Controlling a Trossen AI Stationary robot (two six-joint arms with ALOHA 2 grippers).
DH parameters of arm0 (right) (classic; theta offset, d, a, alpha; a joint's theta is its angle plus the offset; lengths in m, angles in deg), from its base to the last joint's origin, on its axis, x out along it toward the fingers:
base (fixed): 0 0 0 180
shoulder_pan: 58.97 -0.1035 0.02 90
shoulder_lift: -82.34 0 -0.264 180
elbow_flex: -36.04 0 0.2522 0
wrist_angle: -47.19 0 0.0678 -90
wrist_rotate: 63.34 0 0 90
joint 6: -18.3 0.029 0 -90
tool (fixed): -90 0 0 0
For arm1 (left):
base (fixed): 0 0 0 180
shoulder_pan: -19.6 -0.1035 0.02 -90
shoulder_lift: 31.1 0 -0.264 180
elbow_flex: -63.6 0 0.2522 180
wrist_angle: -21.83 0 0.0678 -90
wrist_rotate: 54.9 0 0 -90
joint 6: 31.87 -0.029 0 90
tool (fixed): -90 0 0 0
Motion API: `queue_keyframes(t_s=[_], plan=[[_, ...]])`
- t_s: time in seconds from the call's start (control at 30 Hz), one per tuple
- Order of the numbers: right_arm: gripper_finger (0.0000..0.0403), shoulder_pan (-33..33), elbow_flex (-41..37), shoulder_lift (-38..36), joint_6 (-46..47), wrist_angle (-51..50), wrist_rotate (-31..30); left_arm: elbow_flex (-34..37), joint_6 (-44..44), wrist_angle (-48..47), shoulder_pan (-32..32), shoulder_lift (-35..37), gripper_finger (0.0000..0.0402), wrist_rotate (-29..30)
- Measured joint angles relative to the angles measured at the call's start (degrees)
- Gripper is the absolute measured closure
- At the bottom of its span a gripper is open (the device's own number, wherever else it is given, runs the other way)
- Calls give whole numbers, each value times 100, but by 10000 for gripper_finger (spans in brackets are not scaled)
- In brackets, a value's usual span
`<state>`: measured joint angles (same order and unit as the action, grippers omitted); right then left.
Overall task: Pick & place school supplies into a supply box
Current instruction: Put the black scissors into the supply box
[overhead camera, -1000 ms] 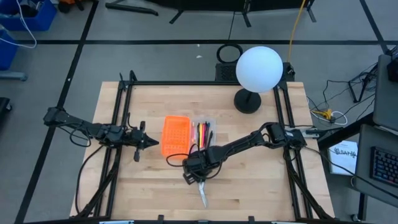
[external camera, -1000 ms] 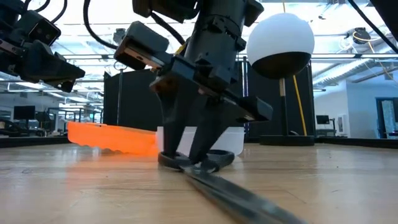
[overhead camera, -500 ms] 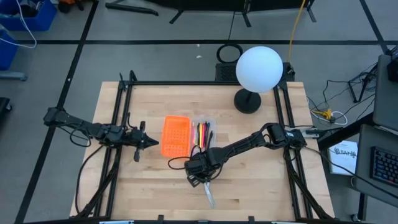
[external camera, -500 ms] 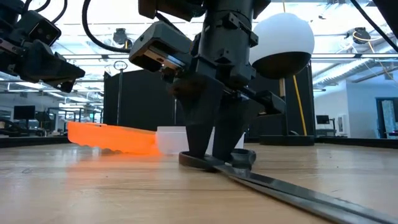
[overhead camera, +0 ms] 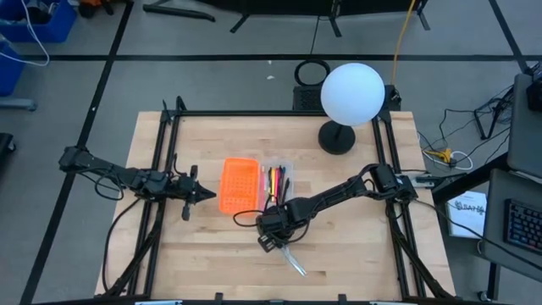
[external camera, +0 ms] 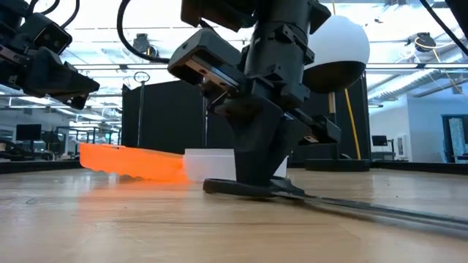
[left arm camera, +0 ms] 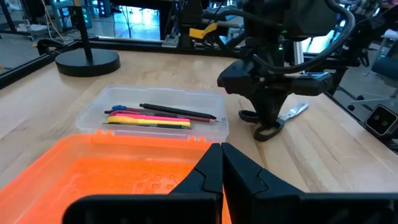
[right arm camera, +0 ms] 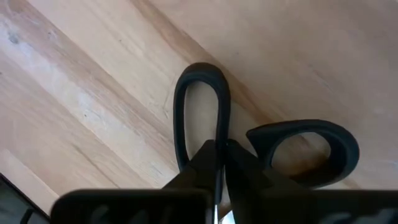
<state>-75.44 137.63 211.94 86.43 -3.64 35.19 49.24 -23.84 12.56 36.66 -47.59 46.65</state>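
Small scissors (overhead camera: 292, 258) with dark handles lie flat on the wooden table, blades (external camera: 380, 210) pointing toward the near right. My right gripper (overhead camera: 273, 235) stands over the handle loops (right arm camera: 292, 149), shut on them. The supply box (overhead camera: 277, 180), a clear tray, rests on the table beyond it with several pens and pencils (left arm camera: 158, 116) lying inside. My left gripper (overhead camera: 200, 194) hovers shut at the table's left, beside the orange perforated piece (overhead camera: 239, 185). My right gripper pinches the scissors between the two handle loops, its fingers (right arm camera: 208, 163) closed on the inner limb of the longer loop (right arm camera: 220, 127). The fingers come from above, pointing steeply down. The scissors lie flat on the table (external camera: 241, 188).
A lamp with a white globe (overhead camera: 352, 93) on a black base (overhead camera: 337, 137) stands at the far right. Black frame rails (overhead camera: 165, 152) run along the table's left and right sides. Bare wood (overhead camera: 203, 254) lies near the front edge.
My right gripper has sunk onto the scissors' handles and shut; its fingers stood apart half a second ago. The scissors have turned about on the table, their blades swinging toward the right edge.
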Motion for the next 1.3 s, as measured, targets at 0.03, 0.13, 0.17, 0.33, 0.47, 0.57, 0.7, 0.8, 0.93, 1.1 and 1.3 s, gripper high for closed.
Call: queue_keyframes(t_s=[0.03, 0.13, 0.17, 0.33, 0.47, 0.57, 0.7, 0.8, 0.93, 1.1, 1.3], plan=[[391, 0, 0, -33, -6, -17, -57, 0, -2, 0, 2, 0, 394, 0], [395, -16, -33, -216, -29, -20, -348, 0, -3, -2, 1, 2, 394, -1], [396, -26, -41, -316, -30, -25, -453, 0, -2, -3, 2, 0, 394, -6], [399, -154, -77, -938, 12, 20, -1102, 0, -4, -15, 1, 2, 394, -11], [401, -234, -78, -1388, 97, 243, -1653, 0, -7, -52, 2, 0, 394, -11], [401, -302, -55, -1755, 152, 299, -1897, 0, 0, -52, 1, 0, 394, -15], [402, -372, -60, -1938, 164, 536, -2051, 0, 16, -50, 2, 0, 394, -13], [402, -340, -46, -2122, 184, 847, -2095, 0, 20, -50, 1, 0, 394, -13], [402, -37, -46, -2253, 297, 1051, -2444, 0, 22, -38, 0, 0, 394, -11], [402, 774, -39, -2400, 204, 1134, -2533, 0, 24, 11, 0, 0, 394, -11], [402, 1633, -40, -2387, -258, 1090, -2845, 0, 29, 4, 1, 2, 394, -132]])
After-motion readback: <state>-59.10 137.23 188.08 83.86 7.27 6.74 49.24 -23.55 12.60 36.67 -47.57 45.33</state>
